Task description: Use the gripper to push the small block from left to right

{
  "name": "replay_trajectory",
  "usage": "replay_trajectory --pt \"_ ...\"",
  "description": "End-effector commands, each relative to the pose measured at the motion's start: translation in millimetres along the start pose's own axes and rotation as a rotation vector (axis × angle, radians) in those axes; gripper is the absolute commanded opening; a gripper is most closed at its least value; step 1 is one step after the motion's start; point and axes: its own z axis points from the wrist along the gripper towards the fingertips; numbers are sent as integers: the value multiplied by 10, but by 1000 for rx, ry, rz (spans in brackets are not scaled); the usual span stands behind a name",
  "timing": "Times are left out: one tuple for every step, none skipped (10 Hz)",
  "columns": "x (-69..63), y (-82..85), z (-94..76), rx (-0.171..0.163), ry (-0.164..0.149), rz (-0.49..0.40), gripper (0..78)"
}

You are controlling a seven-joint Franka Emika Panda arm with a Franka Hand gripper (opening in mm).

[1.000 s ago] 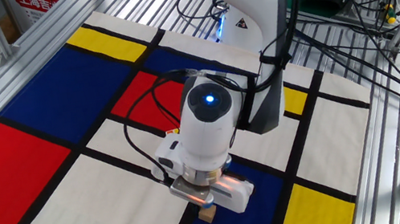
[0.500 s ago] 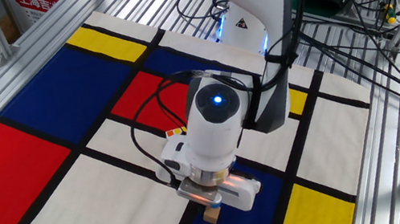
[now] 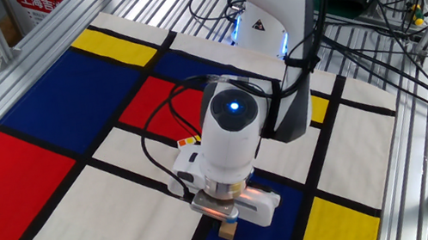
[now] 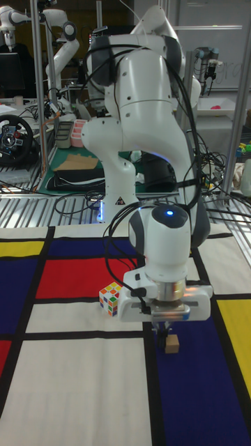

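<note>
Room: lab w/ aluminium-frame bench, cable bundles (image 3: pixel 371 15) at the back & right; in tall view more white arms (image 4: pixel 59 35) stood behind.
Surface: mat (image 3: pixel 63 206) of red, blue, yellow & white panels split by black lines, laid on the table.
Arm: white Panda (image 4: pixel 150 104), base at far edge of mat, bent over & pointing down; blue light lit on the last joint.
Wrist: white boxy module, an orange glow on its upper side in fixed view.
Gripper (image 3: pixel 228 219): short dark tip w/ blue accents, low over the mat; fingers looked pressed close, no gap seen between them, nothing pinched.
Block (image 3: pixel 228 231): tiny tan cube, resting on the blue panel near the mat's front, right by the black line. In fixed view it sat just below the tip, partly under it. In tall view the block (image 4: pixel 172 343) sat just beneath & slightly right of the gripper (image 4: pixel 167 330). Touching or not: couldn't tell.
Puzzle cube (image 4: pixel 110 299): multicoloured, white-edged, on the white strip left of the wrist, apart from the block. In fixed view only a corner of the puzzle cube (image 3: pixel 186 143) showed behind the arm.
</note>
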Motion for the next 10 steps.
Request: replay_trajectory --pt "-20 23 -41 -8 -6 10 0" --pt "-17 45 -37 -16 -9 -8 0" --pt "-8 81 -25 -17 -8 -8 0" --pt "0 106 -18 -18 -9 -7 0" --pt "20 168 -2 -19 -8 -4 0" --pt "34 207 8 -19 -8 0 0" --pt "42 229 10 -19 -8 0 0" --pt "43 231 9 -19 -8 -6 0" --pt "42 231 9 -20 -8 -6 0" --pt "41 230 9 -19 -7 -3 0"
